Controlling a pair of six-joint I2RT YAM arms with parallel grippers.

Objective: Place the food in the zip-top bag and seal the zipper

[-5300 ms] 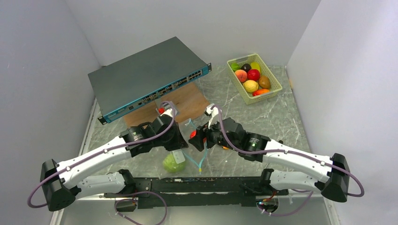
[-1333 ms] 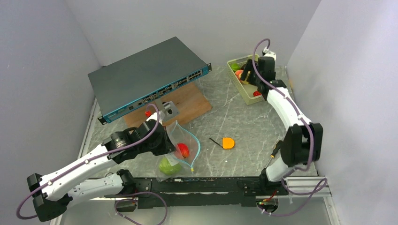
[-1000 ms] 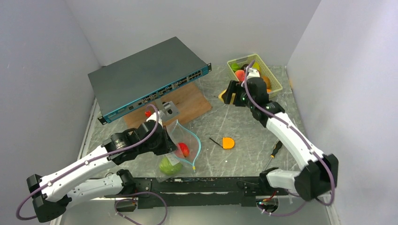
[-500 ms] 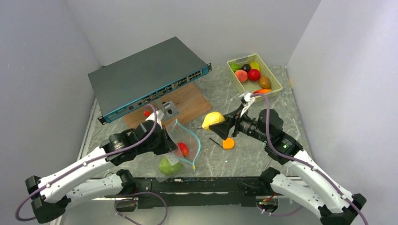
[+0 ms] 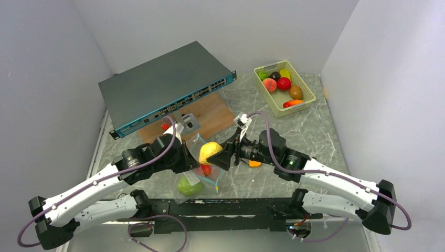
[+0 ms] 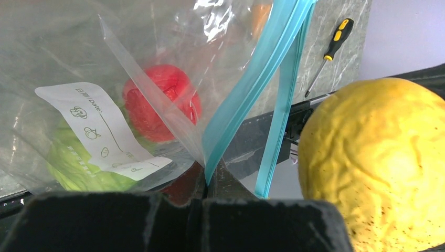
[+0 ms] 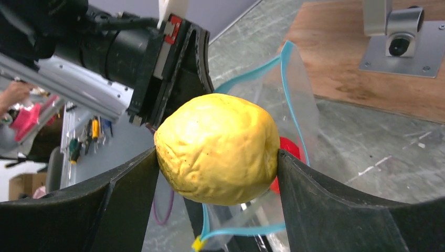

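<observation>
A yellow lemon (image 5: 209, 149) hangs at the mouth of the clear zip-top bag (image 5: 200, 142), with my right gripper (image 5: 212, 155) shut on it. Both black fingers press its sides (image 7: 218, 147). My left gripper (image 5: 190, 159) is shut on the bag's edge at the teal-blue zipper (image 6: 252, 100) and holds the mouth up and open. Inside the bag (image 6: 68, 58) lie a red apple (image 6: 160, 102) and a green cabbage (image 6: 84, 168) behind the white label (image 6: 99, 126). The apple (image 7: 289, 149) shows just past the lemon.
A pale green basket (image 5: 297, 106) with several more toy fruits stands at the back right. A grey network switch (image 5: 162, 86) lies on a wooden board (image 5: 212, 113) behind the bag. An orange piece (image 5: 255, 163) sits under my right arm. A screwdriver (image 6: 328, 55) lies on the table.
My right arm has carried the lemon from the basket across the table to the bag's mouth. The left arm has kept the bag held open in place.
</observation>
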